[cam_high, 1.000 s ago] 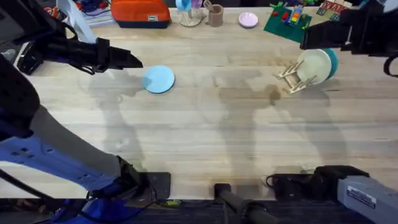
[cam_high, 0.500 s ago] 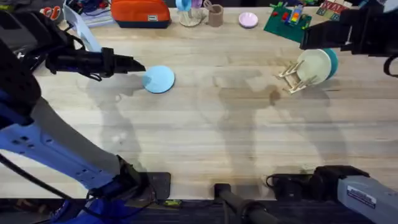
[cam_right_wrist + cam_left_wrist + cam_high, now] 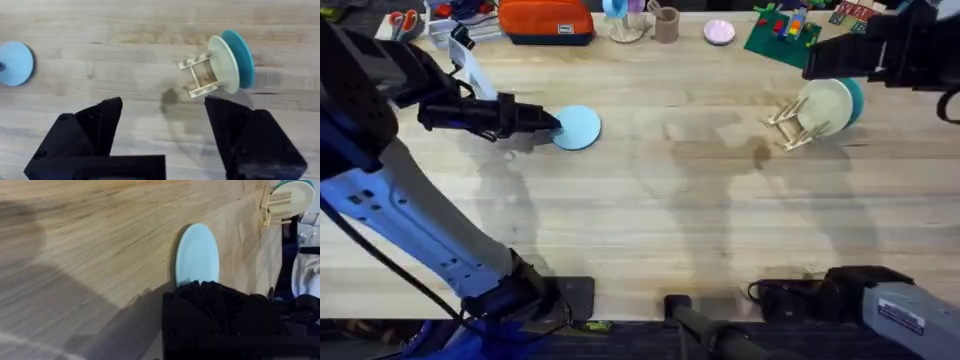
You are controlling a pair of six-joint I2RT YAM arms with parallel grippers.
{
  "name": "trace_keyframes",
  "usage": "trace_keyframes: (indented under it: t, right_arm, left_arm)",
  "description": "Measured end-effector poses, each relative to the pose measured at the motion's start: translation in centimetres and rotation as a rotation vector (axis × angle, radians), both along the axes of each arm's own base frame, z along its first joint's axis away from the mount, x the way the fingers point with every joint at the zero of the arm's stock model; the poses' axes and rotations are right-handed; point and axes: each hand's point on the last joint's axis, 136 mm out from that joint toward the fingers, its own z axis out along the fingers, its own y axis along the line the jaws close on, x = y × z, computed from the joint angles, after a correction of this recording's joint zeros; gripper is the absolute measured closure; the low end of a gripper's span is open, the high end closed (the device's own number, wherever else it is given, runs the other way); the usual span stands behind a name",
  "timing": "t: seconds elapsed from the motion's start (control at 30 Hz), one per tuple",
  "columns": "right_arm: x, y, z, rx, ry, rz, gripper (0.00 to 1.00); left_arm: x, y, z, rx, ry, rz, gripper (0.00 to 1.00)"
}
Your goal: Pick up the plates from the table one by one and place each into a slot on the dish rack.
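Your left gripper (image 3: 552, 122) sits low over the table (image 3: 650, 220), its tip at the near-left rim of the light blue plate (image 3: 577, 127). From the left wrist view the black fingers (image 3: 215, 310) overlap the plate's (image 3: 197, 255) closest edge, but you cannot tell from either view whether they are spread or pinched, or whether they actually touch the plate. The plate lies flat on the wood.

Taking that blue plate as your landmark: the left arm reaches in from the plate's left side, its shadow falling on the planks to the left and front-left of the plate. Well to the right of the plate, across a bare stretch of tabletop, stands the dish rack (image 3: 788, 127), a small pale wooden frame with thin pegs. A cream plate (image 3: 823, 104) stands on edge in the rack and a teal plate (image 3: 854, 100) stands on edge directly behind it, farther from the blue plate.

Your right gripper (image 3: 162, 127) hangs above the table with its two black fingers set wide apart and nothing between them. In its wrist view the rack (image 3: 199, 76) with the cream plate (image 3: 223, 64) and teal plate (image 3: 240, 57) lies ahead of the fingers, and the blue plate (image 3: 16, 63) shows far off to the side.

Behind the blue plate, along the table's far edge, you have an orange case (image 3: 546, 20), a brown cup (image 3: 666, 24), a small pink dish (image 3: 719, 32) and a green board (image 3: 781, 38) carrying coloured blocks.
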Motion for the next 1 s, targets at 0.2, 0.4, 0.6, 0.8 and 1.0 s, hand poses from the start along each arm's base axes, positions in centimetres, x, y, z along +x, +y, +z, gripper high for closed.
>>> trace_keyframes:
  t: [0.2,0.4,0.6,0.8,1.0]
  right_arm:
    - [0.00,0.00,0.00,0.000,0.000,0.000,0.007]
    - [0.00,0.00,0.00,0.000,0.000,0.000,0.008]
    - [0.00,0.00,0.00,0.000,0.000,0.000,0.007]
    - [0.00,0.02,0.00,0.000,0.000,0.001,0.009]
    - [0.00,0.03,0.00,0.000,0.000,0.001,0.007]
  left_arm:
    - [0.76,0.69,-0.71,0.030,0.023,0.039,0.959]
    - [0.88,0.86,-0.89,0.023,0.073,0.077,0.959]
    - [0.88,0.87,-0.90,0.019,0.088,0.086,0.960]
    - [0.88,0.87,-0.90,0.017,0.094,0.090,0.960]
    - [0.88,0.87,-0.90,0.017,0.094,0.090,0.960]
